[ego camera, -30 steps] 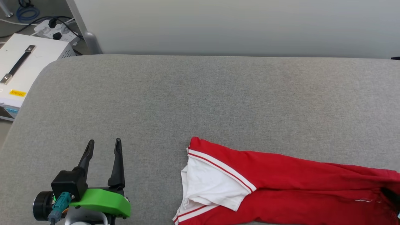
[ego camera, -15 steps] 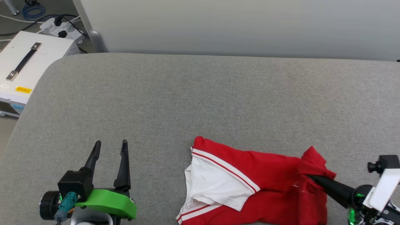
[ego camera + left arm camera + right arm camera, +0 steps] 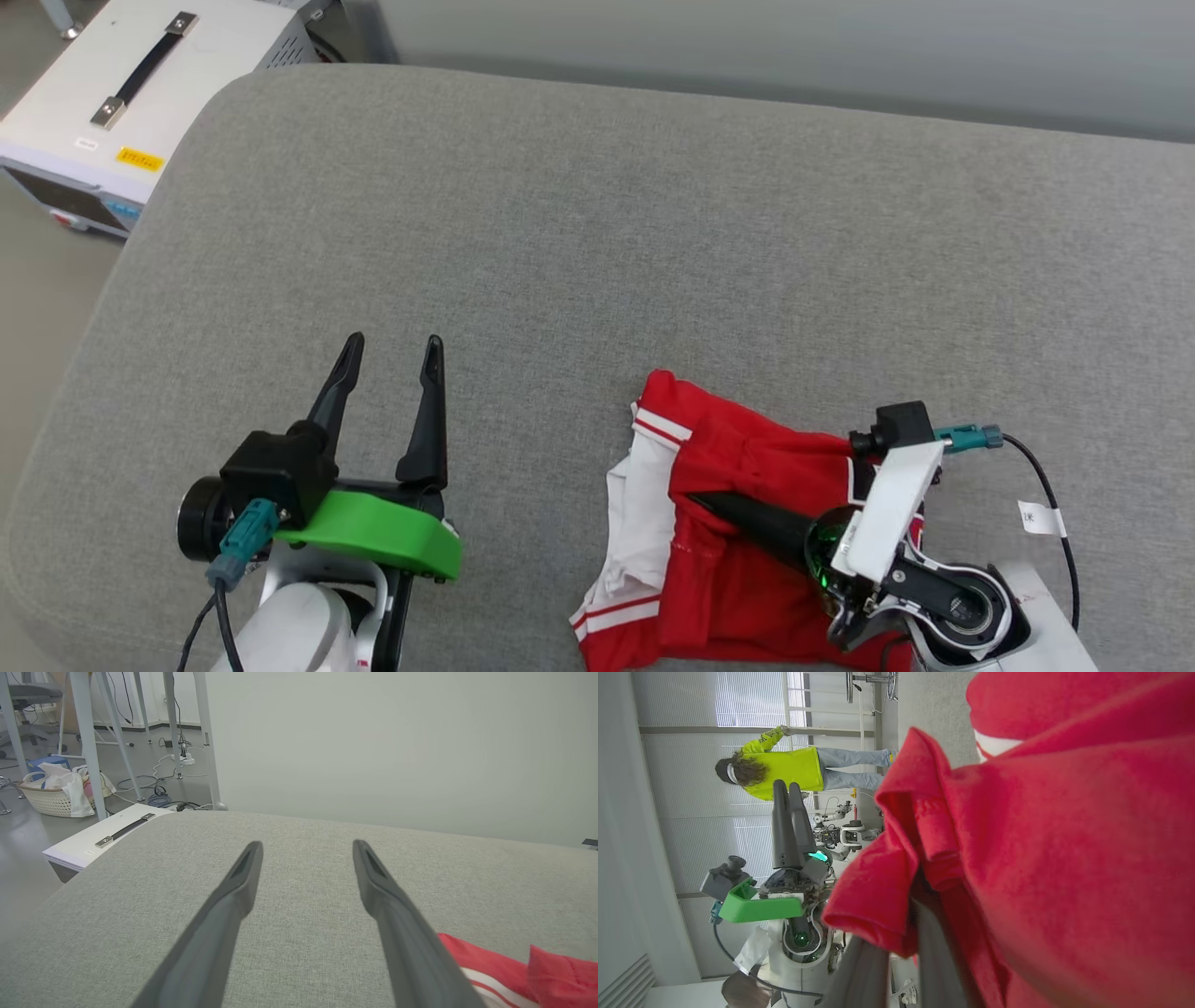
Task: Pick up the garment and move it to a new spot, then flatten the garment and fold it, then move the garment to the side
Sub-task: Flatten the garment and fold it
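**A:** How do the jaws stand?

**B:** The right gripper (image 3: 700, 501) has its fingers pressed together on a bunched fold of the garment (image 3: 728, 597). The left gripper (image 3: 393, 345) is spread wide and holds nothing. It hovers over bare grey cushion (image 3: 597, 233), well apart from the cloth.

**A:** Where does the shirt lie?

**B:** It is mostly folded at the cushion's near edge, on the robot's right. The white sleeve and striped trim are at the end nearer the left gripper.

**A:** How will it handle?

**B:** I judge it light, limp and not fragile. A single pinch just gathers it into a lump that sags and drags. For flattening I'd take two well-apart points, such as the shoulders or the hem corners, one per gripper.

**A:** What does each view add?

**B:** The head view gives the layout, but the right fingers read there as one dark cone under a fold. The right wrist view shows red cloth wrapped tight over them, confirming the pinch, and a person in a yellow top (image 3: 784, 767) far behind. The left wrist view shows the open gap plainly.
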Controlling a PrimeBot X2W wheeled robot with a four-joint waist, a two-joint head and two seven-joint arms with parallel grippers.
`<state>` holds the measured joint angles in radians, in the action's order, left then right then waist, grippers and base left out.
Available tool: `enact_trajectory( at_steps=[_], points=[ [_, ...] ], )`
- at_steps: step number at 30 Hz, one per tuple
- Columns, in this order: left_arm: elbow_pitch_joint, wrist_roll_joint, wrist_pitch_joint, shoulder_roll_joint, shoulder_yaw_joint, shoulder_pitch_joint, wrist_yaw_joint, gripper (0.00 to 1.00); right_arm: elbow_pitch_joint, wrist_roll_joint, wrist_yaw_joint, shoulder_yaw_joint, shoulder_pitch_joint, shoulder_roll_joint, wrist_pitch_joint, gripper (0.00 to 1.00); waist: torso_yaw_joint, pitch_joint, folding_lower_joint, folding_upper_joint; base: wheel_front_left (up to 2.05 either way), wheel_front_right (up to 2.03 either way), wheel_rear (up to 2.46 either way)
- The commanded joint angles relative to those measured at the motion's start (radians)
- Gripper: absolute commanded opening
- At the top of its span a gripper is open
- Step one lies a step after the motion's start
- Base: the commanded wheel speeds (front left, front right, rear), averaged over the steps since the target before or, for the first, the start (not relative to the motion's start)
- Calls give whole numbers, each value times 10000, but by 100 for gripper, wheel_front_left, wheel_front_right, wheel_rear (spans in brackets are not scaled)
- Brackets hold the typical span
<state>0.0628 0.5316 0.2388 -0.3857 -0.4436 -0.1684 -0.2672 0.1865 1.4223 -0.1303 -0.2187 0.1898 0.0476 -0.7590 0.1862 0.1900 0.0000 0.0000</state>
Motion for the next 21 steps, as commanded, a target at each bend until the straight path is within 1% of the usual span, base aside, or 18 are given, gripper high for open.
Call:
enact_trajectory(
  at_steps=[1, 5, 6, 7, 10, 12, 15, 18, 20, 21],
  points=[
    [-97, -96, 117, 94, 39, -188, 72, 100, 220, -171, -4, -149, 221, 27, 240, 0, 312, 409, 0, 0, 0, 0, 0],
    [-297, -128, 170, 220, 104, -285, 198, 100, 811, -667, -4, -490, 410, 27, 917, 0, 326, 563, 0, 0, 0, 0, 0],
    [-335, -133, 179, 242, 127, -293, 222, 100, 885, -743, -4, -563, 444, 27, 1043, 39, 310, 577, 0, 0, 0, 0, 0],
    [-381, -142, 187, 265, 156, -303, 250, 100, 920, -781, -4, -648, 487, 27, 1207, 100, 287, 585, 0, 0, 0, 0, 0],
    [-494, -165, 203, 292, 250, -304, 308, 100, 755, -786, -4, -914, 561, 27, 1510, 100, 160, 507, 0, 0, 0, 0, 0],
    [-539, -189, 210, 288, 300, -298, 366, 100, 428, -847, -4, -1047, 586, 41, 1714, 100, 55, 413, 0, 0, 0, 0, 0],
    [-586, -241, 217, 249, 357, -257, 425, 100, -279, -1136, -4, -1227, 583, 260, 2090, 100, -120, 263, 0, 0, 0, 0, 0],
    [-610, -269, 220, 228, 404, -219, 460, 100, -949, -1707, -4, -1317, 536, 631, 2663, 100, -296, 125, 0, 0, 0, 0, 0],
    [-633, -282, 222, 213, 440, -167, 458, 100, -1345, -2362, -4, -1301, 474, 952, 3262, 100, -430, 35, 0, 0, 0, 0, 0],
    [-641, -293, 222, 201, 461, -133, 450, 100, -1527, -2868, -4, -1268, 436, 1157, 3672, 100, -506, -10, 0, 0, 0, 0, 0]
  ],
)
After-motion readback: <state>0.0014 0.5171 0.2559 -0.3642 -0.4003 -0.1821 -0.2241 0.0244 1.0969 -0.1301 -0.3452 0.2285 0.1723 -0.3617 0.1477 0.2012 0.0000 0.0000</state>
